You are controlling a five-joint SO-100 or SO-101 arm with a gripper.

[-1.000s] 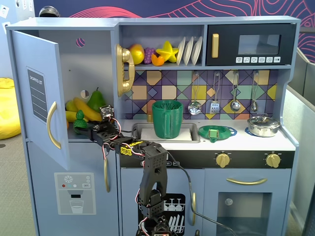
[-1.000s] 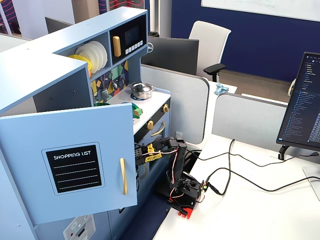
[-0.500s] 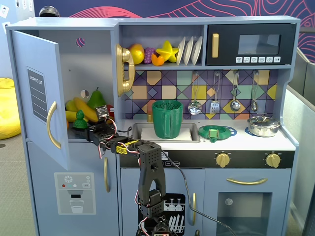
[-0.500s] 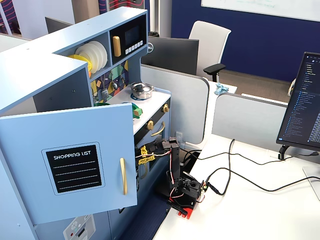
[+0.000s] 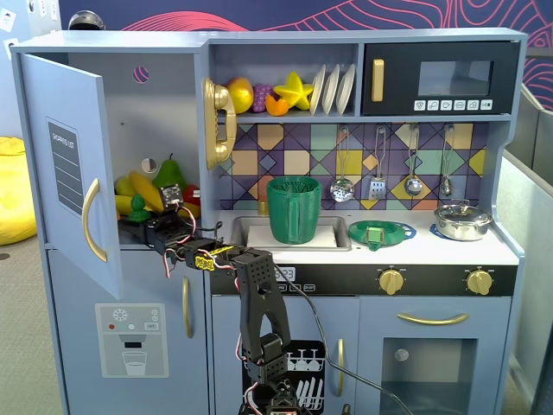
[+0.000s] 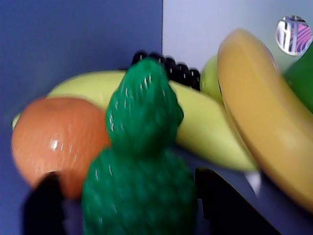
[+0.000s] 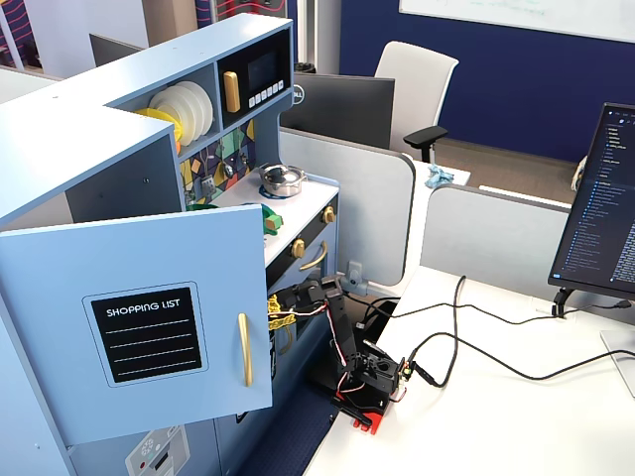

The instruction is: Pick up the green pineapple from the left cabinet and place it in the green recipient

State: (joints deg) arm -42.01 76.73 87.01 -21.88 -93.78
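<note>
Left cabinet (image 5: 60, 164): door swung open, fruit piled on its shelf. Green pineapple (image 6: 142, 166): upright on that shelf in the wrist view, crown up, beside an orange (image 6: 56, 137) and in front of bananas (image 6: 254, 112). Gripper (image 6: 129, 205): reached into the cabinet, jaws parted, one dark finger either side of the pineapple's body; contact cannot be told. Green recipient (image 5: 294, 207): standing in the sink on the counter (image 5: 501, 251).
</note>
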